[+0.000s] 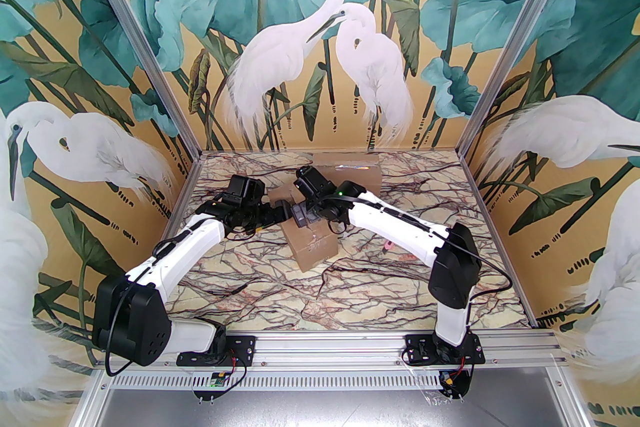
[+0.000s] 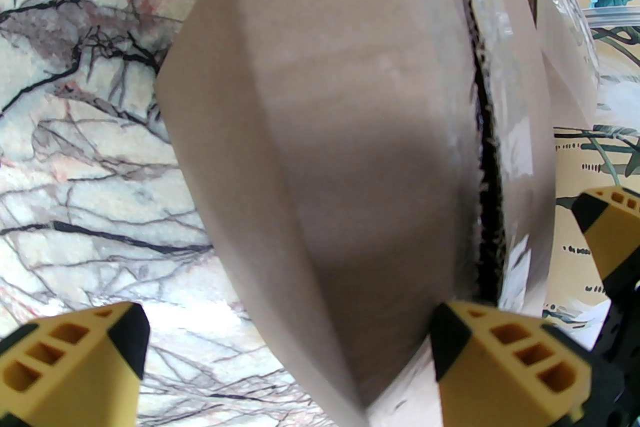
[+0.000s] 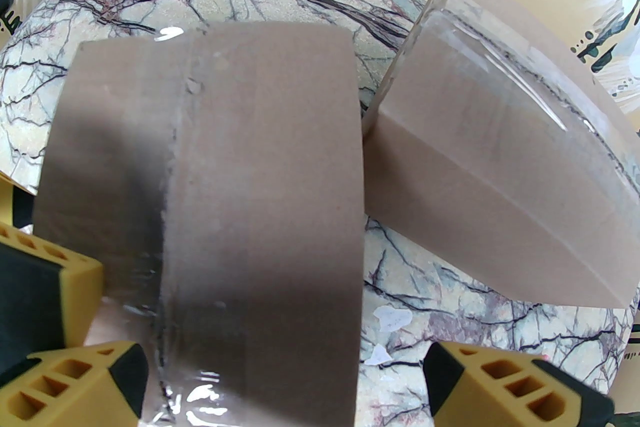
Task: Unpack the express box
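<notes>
One marble-patterned table point(image 1: 250, 285) is carrying everything. Two arms are reaching in over it, the left arm point(image 1: 170, 255) and the right arm point(image 1: 400, 225), and meeting above its middle. Two cardboard boxes are lying there. The express box point(image 1: 315, 252) is sitting mid-table under both wrists, and a second box point(image 1: 350, 172) is resting behind it, near the back wall. Both are showing plain brown card under clear tape, and a dark gap is running along the express box's taped seam. The left gripper point(image 2: 287, 335) is hanging with its jaws wide apart, the box's corner between them. The right gripper point(image 3: 285, 365) is likewise spread, straddling the box top without clamping. Two white scraps point(image 3: 392, 317), possibly paper, are lying just beside the box.
</notes>
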Robot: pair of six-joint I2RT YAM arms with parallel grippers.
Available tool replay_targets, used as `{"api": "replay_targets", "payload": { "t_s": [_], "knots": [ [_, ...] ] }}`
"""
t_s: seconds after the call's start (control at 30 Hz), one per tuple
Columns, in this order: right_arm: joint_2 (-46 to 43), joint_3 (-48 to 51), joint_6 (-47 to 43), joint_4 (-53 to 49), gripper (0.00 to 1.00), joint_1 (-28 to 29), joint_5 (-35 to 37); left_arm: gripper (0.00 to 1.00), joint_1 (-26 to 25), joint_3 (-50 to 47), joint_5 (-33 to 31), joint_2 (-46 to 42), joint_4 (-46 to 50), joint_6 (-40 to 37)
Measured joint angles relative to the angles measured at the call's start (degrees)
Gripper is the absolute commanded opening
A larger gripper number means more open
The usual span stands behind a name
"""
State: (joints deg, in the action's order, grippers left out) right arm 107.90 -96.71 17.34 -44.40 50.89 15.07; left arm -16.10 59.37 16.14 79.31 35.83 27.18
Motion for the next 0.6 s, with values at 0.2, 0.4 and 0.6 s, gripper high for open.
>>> {"api": "replay_targets", "payload": {
  "t_s": [0.2,0.4,0.6],
  "knots": [
    [-0.02,2.62,0.37,2.62,0.99,-0.28,-0.28,0.93,0.63,0.26,1.73,1.36,0.17,-1.4],
    [-0.02,2.82,0.92,2.64,1.0,-0.24,2.23,0.92,0.83,1.81,3.1,2.91,0.59,-2.45],
    [-0.02,2.62,1.01,1.88,0.9,1.88,11.52,0.92,0.68,3.02,3.76,3.85,0.83,-3.72]
  ]
}}
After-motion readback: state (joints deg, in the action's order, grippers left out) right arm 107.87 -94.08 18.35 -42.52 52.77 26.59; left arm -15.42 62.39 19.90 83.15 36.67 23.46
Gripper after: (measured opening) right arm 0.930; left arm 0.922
